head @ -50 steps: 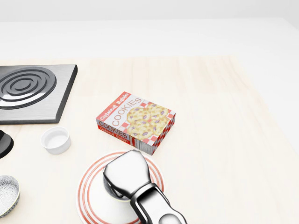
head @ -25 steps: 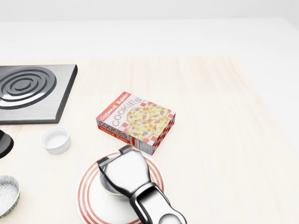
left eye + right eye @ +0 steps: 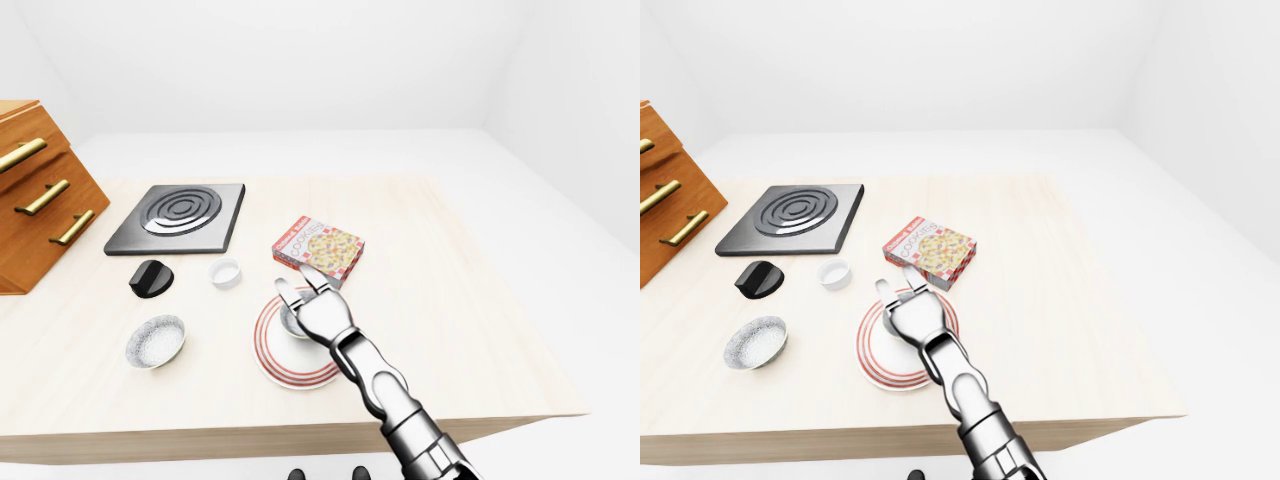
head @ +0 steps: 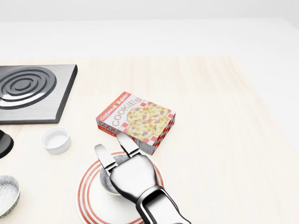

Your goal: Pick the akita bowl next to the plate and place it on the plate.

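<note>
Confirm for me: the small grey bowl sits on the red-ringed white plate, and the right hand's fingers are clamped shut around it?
Not quite. The small grey bowl does sit on the red-ringed white plate, but the right hand is open: the head view shows its fingers spread and pointing past the bowl toward the cookie box.

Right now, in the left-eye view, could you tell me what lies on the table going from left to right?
Wooden drawer unit → black knob → patterned bowl → stove burner → small white cup → striped plate → cookie box.
</note>
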Tool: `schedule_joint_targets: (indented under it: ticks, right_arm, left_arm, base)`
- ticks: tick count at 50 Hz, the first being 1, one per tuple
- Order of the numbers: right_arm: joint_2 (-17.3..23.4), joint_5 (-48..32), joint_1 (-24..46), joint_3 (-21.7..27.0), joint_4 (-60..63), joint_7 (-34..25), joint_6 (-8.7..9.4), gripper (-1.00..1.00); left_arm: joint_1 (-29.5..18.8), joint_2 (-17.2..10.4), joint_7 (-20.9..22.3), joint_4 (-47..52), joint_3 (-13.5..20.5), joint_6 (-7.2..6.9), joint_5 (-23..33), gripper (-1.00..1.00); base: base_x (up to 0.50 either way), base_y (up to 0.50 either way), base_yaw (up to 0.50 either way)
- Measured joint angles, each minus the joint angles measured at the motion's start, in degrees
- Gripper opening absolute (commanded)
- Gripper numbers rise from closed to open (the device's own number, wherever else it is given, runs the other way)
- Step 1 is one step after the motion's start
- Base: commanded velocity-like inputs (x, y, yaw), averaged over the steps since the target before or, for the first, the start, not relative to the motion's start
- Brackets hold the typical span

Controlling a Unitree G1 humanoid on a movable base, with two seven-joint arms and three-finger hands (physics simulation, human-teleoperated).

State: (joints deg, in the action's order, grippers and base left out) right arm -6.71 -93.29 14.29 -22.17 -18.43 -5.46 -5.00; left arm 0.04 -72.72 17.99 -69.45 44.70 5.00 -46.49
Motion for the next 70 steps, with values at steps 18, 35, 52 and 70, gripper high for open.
schedule_joint_targets:
  ticks: [18, 35, 52, 70]
  right_arm:
    - [0.73, 0.57, -1.00, 0.44, 7.01, -4.99, 0.00, 1.00]
    - [0.18, 2.27, -0.38, 0.68, 12.16, -7.66, 0.00, 1.00]
    - [-0.44, 3.72, 0.74, 1.24, 18.11, -11.35, 0.00, 1.00]
    - [-1.47, 6.74, 2.89, 2.56, 25.84, -17.83, 0.00, 1.00]
  left_arm:
    - [0.15, 0.03, -0.01, 0.06, 0.18, 0.00, 0.00, 1.00]
    - [-0.05, 0.04, -0.17, 0.06, 0.03, 0.00, 0.05, 1.00]
    - [0.02, 0.06, -0.17, 0.03, 0.08, 0.00, 0.06, 1.00]
    - [-0.06, 0.10, -0.35, -0.09, -0.14, 0.00, 0.12, 1.00]
  base:
    - [0.00, 0.00, 0.00]
    - [0.00, 0.00, 0.00]
    - [0.00, 0.00, 0.00]
    - [0.00, 0.00, 0.00]
